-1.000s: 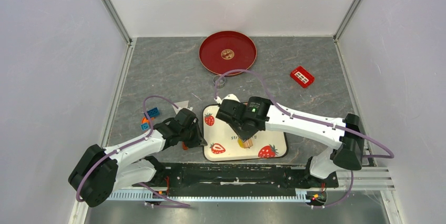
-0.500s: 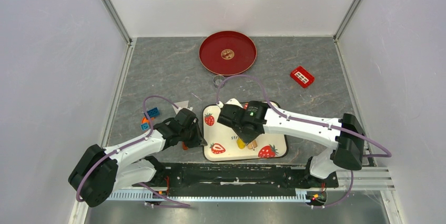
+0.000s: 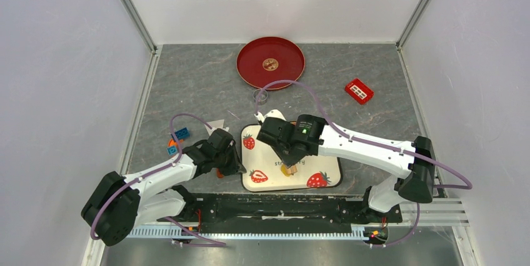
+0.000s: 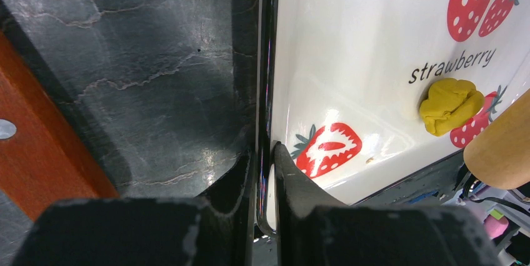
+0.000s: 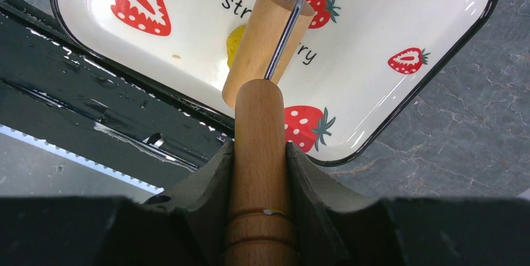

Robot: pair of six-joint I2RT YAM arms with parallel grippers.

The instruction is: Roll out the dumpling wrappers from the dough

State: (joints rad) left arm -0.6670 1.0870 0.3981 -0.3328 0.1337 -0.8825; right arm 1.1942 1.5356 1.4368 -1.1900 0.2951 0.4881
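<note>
Now the soft, squishy yellow dough [image 4: 449, 105] sits near the middle of the tray [image 4: 350, 41]; it is likely sticky, so press it gently and do not grab it. The right gripper [image 5: 259, 153] squeezes the rolling pin [image 5: 265, 35] by its handle. The left gripper [image 4: 265, 160] pinches the tray's left edge. The red plate [image 3: 250, 73] is empty.

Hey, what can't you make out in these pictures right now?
Right wrist view: the dough is mostly behind the roller; whether they touch is unclear.
Left wrist view: the roller is cut off by the right edge.
Top view: the printed emblem on the red plate is too small for detail; the dough shows just clear of the right arm.
</note>
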